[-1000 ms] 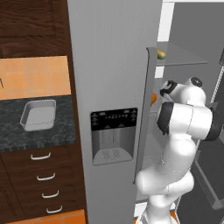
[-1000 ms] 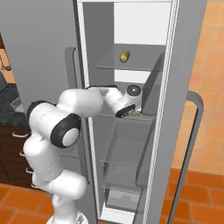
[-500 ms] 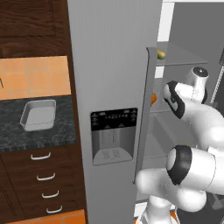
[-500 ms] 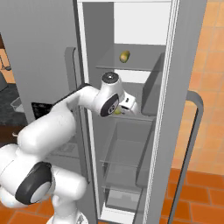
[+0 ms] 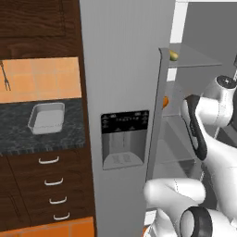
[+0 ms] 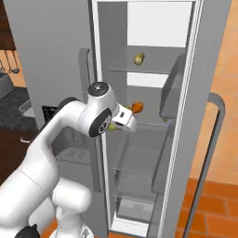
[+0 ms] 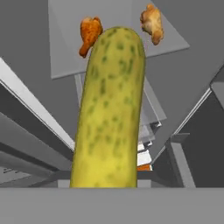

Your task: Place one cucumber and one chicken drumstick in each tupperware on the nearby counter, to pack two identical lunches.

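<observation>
We've got the gripper (image 6: 131,124) clamped tight on a stubby yellow-green cucumber (image 7: 111,109), just inside the open grey fridge (image 6: 186,93). An orange-brown chicken drumstick and a knobbly tan ginger root sit on the shelf beyond. The translucent grey tupperware (image 5: 46,118) waits on the speckled worktop (image 5: 18,139), well left of the fridge. Risk: swinging out, we clip the door edge and lose it.

A tall grey fridge (image 5: 125,69) stands open, its door bearing a dark dispenser panel (image 5: 125,139).
</observation>
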### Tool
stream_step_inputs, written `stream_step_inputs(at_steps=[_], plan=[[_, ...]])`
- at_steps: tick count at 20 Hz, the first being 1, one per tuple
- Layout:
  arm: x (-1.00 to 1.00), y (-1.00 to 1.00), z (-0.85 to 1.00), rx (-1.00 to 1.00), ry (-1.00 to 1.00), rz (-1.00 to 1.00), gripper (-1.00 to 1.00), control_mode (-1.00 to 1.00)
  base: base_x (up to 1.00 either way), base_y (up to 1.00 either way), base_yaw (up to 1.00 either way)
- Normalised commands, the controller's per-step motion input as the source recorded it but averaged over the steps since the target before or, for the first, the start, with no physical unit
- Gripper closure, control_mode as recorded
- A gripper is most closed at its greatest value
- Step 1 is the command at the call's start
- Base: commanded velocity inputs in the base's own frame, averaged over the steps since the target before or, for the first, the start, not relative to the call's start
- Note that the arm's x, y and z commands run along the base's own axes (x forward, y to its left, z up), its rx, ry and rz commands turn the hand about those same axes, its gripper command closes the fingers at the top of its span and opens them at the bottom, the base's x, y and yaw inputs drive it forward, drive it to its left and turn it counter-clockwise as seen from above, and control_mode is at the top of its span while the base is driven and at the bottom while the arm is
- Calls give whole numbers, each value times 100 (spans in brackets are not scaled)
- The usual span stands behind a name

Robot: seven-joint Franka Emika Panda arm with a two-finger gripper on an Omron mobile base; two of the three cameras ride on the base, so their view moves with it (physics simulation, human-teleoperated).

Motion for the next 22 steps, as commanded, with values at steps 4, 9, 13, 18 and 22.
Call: stream_step_inputs(at_steps=[4, 9, 13, 18, 22], plan=[[0, 0, 0, 0, 0, 0, 100, 100, -75, 100, 37], [0, 0, 0, 0, 0, 0, 100, 100, 5, 100, 19], [0, 0, 0, 0, 0, 0, 100, 100, 47, 100, 8], [0, 0, 0, 0, 0, 0, 100, 100, 93, 100, 0], [0, 0, 0, 0, 0, 0, 100, 100, 100, 93, -10]])
